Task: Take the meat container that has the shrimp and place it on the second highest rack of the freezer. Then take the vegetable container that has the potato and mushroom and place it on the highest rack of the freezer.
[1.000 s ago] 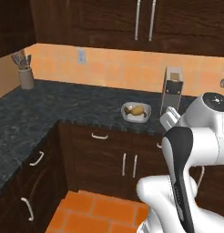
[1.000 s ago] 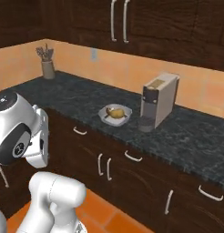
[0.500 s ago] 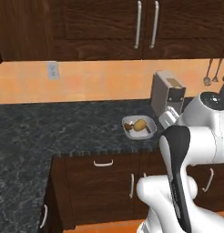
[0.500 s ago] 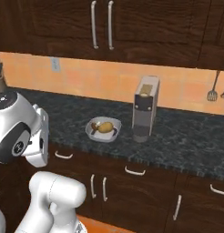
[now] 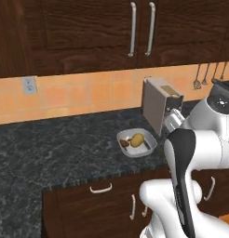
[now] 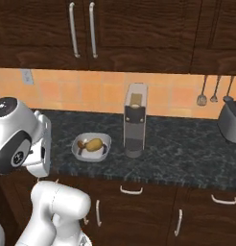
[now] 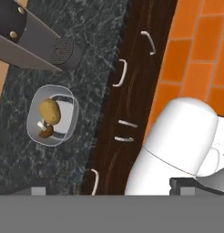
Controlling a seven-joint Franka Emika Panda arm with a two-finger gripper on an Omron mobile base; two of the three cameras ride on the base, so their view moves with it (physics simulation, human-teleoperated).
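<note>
The vegetable container [image 5: 146, 145] is a clear tub on the dark counter, left of the coffee machine. It holds a tan potato [image 5: 137, 139] and a small dark-capped mushroom [image 5: 124, 143]. The tub also appears in the right base view [image 6: 103, 140] and in the hand view [image 7: 69, 122], where the potato [image 7: 50, 110] lies above the mushroom [image 7: 45, 132]. My gripper [image 7: 111, 191] hangs high over the counter's front edge, open and holding nothing, well apart from the tub. The meat container with the shrimp and the freezer are out of view.
A tall grey coffee machine [image 6: 134, 120] stands right beside the tub. A toaster [image 6: 231, 120] and hanging utensils [image 6: 201, 98] are at the far right. Dark drawers with pale handles [image 6: 131, 190] run under the counter, above an orange tiled floor [image 7: 196, 54].
The whole picture has shifted as the base moved along the counter, so the tub and coffee machine now sit nearer and more central. The gripper has stayed open.
</note>
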